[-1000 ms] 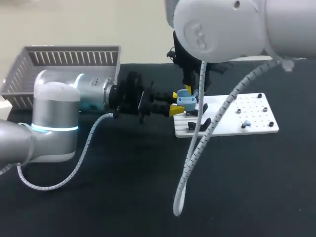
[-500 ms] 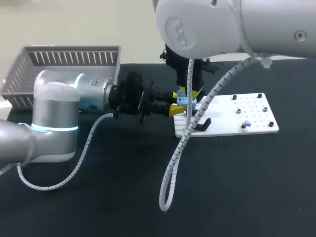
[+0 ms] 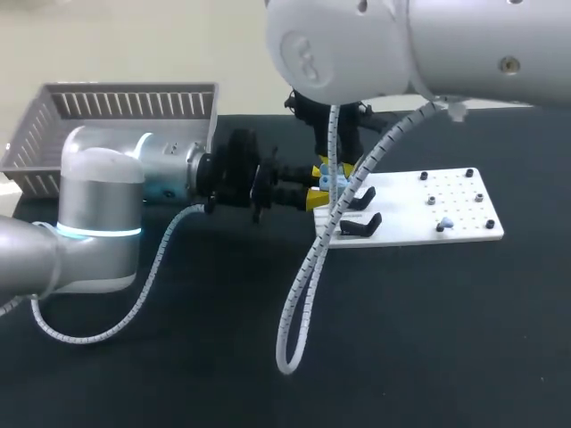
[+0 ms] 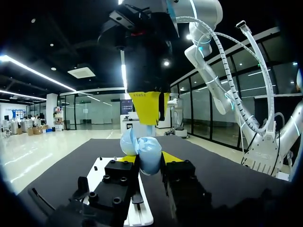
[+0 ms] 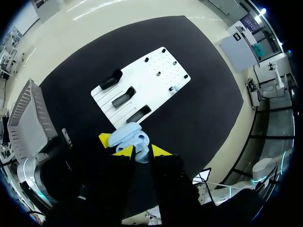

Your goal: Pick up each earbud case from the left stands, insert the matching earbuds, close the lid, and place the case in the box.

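My left gripper point(image 3: 318, 187) reaches in from the left and is shut on a pale blue earbud case point(image 3: 330, 181) at the white board's left end. In the left wrist view the case point(image 4: 150, 157) sits between the yellow tips with its lid point(image 4: 128, 142) swung open. My right gripper point(image 3: 336, 168) hangs straight above it, its yellow fingers point(image 4: 144, 106) pointing down at the open case. In the right wrist view my right gripper point(image 5: 142, 151) is shut on a small pale blue earbud, directly over the case point(image 5: 126, 135).
The white board point(image 3: 464, 230) carries black stands point(image 3: 361, 225) at its left end and pegs on the right, with one small earbud point(image 3: 446, 221) lying there. A grey slatted basket point(image 3: 125, 102) stands at the back left. The right arm's cable point(image 3: 303, 294) hangs low over the table's middle.
The right arm has shifted slightly left, keeping its gripper over the held case. Its cable has swung left with it. The left arm and the case have not moved.
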`<action>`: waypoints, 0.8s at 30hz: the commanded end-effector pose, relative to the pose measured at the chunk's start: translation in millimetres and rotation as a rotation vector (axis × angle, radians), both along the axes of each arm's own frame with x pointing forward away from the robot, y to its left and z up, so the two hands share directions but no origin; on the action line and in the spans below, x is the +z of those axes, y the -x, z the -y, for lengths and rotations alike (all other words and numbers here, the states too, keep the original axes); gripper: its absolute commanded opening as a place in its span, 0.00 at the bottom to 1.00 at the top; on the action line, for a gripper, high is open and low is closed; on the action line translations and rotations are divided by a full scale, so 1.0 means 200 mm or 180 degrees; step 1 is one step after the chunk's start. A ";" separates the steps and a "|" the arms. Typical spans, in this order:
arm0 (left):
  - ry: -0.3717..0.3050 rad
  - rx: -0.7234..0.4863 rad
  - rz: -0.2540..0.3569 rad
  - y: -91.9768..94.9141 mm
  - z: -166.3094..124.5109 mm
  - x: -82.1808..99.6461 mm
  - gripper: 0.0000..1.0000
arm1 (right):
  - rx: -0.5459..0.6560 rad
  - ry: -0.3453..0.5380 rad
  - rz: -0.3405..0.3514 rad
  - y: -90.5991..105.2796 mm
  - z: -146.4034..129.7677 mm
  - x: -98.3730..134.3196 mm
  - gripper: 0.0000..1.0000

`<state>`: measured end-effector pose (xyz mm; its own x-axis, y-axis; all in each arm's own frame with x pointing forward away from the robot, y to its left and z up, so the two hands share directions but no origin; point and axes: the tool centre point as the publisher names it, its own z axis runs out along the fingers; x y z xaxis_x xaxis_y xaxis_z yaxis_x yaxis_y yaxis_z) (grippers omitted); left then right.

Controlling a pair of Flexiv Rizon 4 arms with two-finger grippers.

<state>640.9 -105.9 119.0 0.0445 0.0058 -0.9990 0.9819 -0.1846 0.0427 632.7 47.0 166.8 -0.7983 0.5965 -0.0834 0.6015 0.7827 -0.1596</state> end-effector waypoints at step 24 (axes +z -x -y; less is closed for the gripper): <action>0.0008 0.0006 0.0006 0.00 0.00 0.00 0.00 | -0.0075 -0.0040 -0.0072 -0.04 0.04 -0.06 0.00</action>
